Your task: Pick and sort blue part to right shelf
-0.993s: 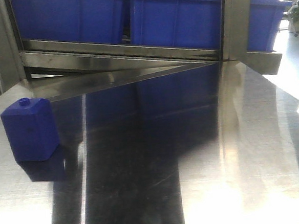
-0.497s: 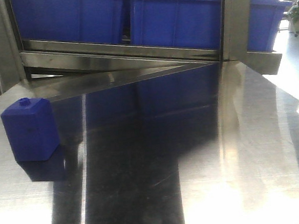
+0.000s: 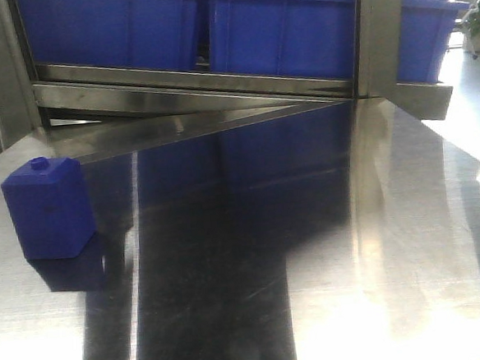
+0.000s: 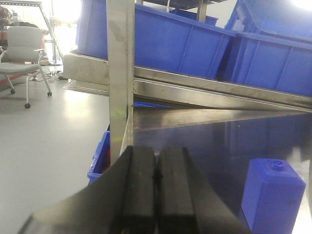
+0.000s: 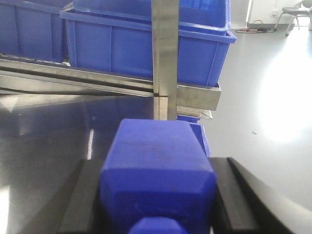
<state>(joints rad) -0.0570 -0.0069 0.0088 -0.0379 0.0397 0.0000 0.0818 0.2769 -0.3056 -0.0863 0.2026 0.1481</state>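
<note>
Starting at the right wrist: the part (image 5: 156, 146) is clamped in the right gripper (image 5: 155, 168), black fingers (image 5: 80, 195) pressed against both its sides, its knob (image 5: 156, 226) turned back toward the camera. It is held before the shelf (image 5: 195, 96), roughly in line with a steel post (image 5: 163, 48), with the table (image 5: 44, 146) stretching off to its left and bare floor (image 5: 263, 122) to its right. Whether it touches the table cannot be told. Deep blue bins (image 5: 112, 44) are seen lined up on the shelf behind the rail (image 5: 73, 78). Over to the left wrist: the left gripper (image 4: 156, 161) is squeezed tight on nothing, pads (image 4: 139, 190) pressed flat together. A squat block (image 4: 273, 195) with a tiny stud (image 4: 278, 164) on top is stood upright on the table just to its right, near the shelf. From the front, that block is seen at the table's left side, mirrored in the steel.
</note>
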